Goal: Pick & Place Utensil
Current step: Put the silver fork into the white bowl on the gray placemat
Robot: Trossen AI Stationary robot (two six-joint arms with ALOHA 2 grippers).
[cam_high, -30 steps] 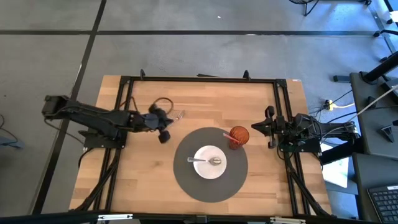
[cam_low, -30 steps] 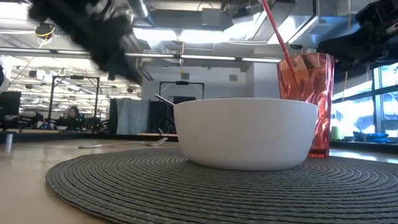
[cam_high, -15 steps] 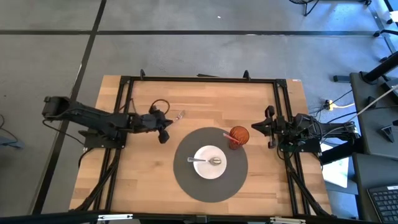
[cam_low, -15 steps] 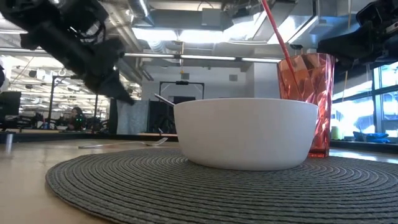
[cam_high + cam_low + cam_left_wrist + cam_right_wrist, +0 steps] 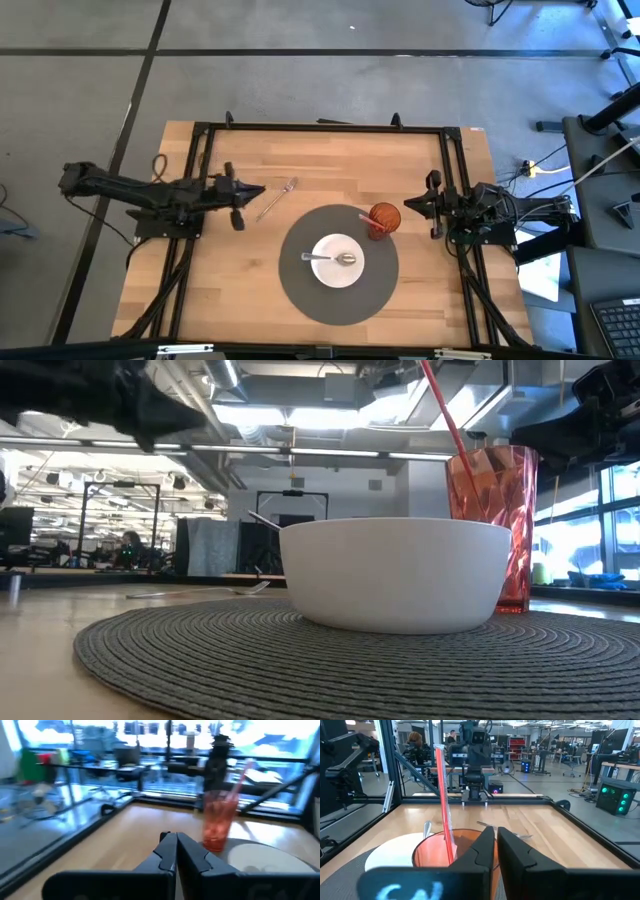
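Observation:
A slim silver utensil (image 5: 276, 199) lies flat on the wooden table, left of the round grey placemat (image 5: 300, 290); the low view shows it too (image 5: 200, 592). A white bowl (image 5: 338, 262) on the mat holds a spoon (image 5: 330, 258). A red cup with a straw (image 5: 383, 219) stands at the mat's far right. My left gripper (image 5: 260, 190) is shut and empty, pointing level toward the cup, a little left of the utensil and above the table (image 5: 176, 837). My right gripper (image 5: 408, 205) waits shut and empty just right of the cup (image 5: 495, 836).
Black frame rails (image 5: 320, 128) run along the far, left and right sides of the table. Bare wood lies between the left rail and the mat (image 5: 230, 270). The room beyond shows desks and equipment.
My left gripper has drawn back from over the utensil toward the table's left edge, rising a little and tipping up from a downward slant to level. It has stayed shut. The utensil lies where it was, now fully uncovered.

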